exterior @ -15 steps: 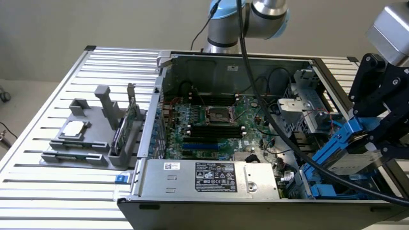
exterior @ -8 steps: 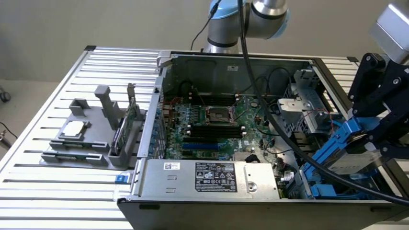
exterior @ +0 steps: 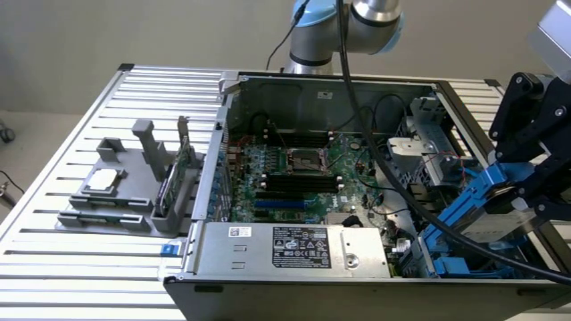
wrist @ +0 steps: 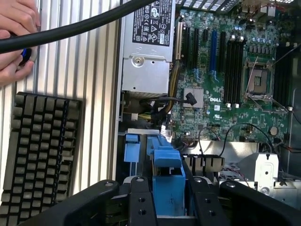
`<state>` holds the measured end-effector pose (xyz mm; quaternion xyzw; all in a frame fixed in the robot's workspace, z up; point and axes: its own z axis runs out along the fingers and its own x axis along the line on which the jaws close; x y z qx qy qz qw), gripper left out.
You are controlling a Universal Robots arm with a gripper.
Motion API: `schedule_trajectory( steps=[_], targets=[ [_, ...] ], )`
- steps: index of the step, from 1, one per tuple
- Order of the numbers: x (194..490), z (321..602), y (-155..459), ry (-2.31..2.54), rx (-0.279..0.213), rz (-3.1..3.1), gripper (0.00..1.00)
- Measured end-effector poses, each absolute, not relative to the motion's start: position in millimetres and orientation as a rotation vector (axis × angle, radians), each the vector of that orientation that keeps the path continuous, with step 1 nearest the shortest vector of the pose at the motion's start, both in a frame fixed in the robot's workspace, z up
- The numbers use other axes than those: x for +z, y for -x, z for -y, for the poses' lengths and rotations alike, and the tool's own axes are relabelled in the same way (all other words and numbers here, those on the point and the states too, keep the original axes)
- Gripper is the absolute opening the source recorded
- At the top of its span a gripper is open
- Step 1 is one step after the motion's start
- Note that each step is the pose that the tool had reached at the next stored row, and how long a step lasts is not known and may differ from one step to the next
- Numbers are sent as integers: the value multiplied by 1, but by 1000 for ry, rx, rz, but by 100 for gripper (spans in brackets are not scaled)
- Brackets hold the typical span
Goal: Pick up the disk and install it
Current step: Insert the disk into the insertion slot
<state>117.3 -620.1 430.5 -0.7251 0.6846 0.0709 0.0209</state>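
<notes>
Evidently the claw [wrist: 170, 189] was clenched on the disk [exterior: 493, 215], held tilted above the blue bay rails [exterior: 446, 262] at the computer case's [exterior: 357, 299] edge on the exterior view's right, so seating it well probably needed it squared to them, clear of the black cable [wrist: 70, 28].

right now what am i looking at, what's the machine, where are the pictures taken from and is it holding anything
The machine is one robot arm with a gripper at its end. One picture comes from a camera off the arm, the other from a camera on its wrist. On the slatted metal table lies an open computer case, motherboard and power supply exposed, beside a grey fixture holding small parts. The wrist view also shows a keyboard and a person's hand. The gripper is closed on the disk, a drive in a blue carrier, at the case's side on the exterior view's right.
</notes>
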Motion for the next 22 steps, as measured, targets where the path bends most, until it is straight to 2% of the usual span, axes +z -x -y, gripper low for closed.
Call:
schedule_trajectory(
  steps=[22],
  targets=[
    [430,625,-122,2254,226,-2121,33]
  ],
)
